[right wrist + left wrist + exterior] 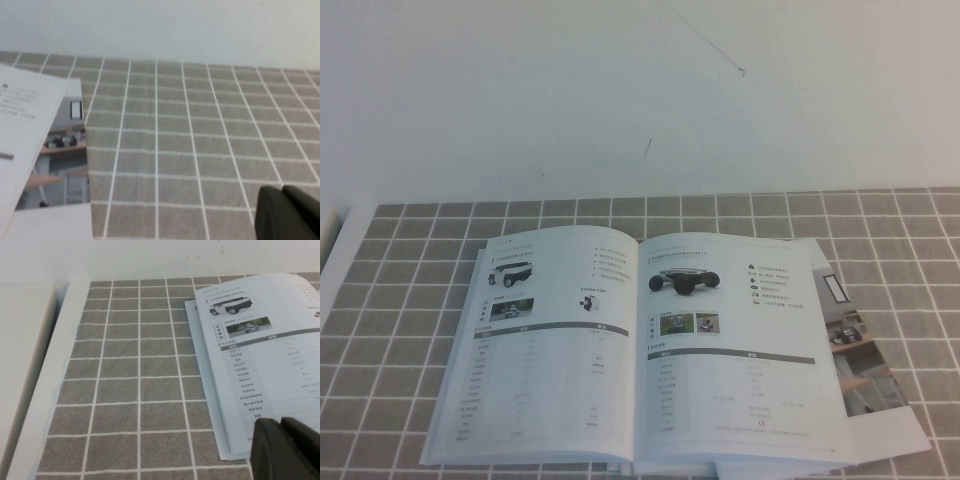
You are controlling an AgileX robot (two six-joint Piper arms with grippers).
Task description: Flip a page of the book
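The book (560, 350) lies open and flat on the grey tiled mat. The page (730, 350), with the black four-wheeled rover photo, is its right-hand leaf and lies flat. Neither arm shows in the high view. My left gripper (281, 426) shows in the left wrist view with its dark fingers together, empty, held up short of the book, on its near side. My right gripper (282, 191) shows in the right wrist view, fingers together and empty, over bare mat to the right of the page (25, 115).
A loose leaflet (860, 360) with a colour interior photo sticks out from under the book's right side; it also shows in the right wrist view (55, 155). The tiled mat (410, 300) surrounds the book. A white table edge (35, 390) runs along the left.
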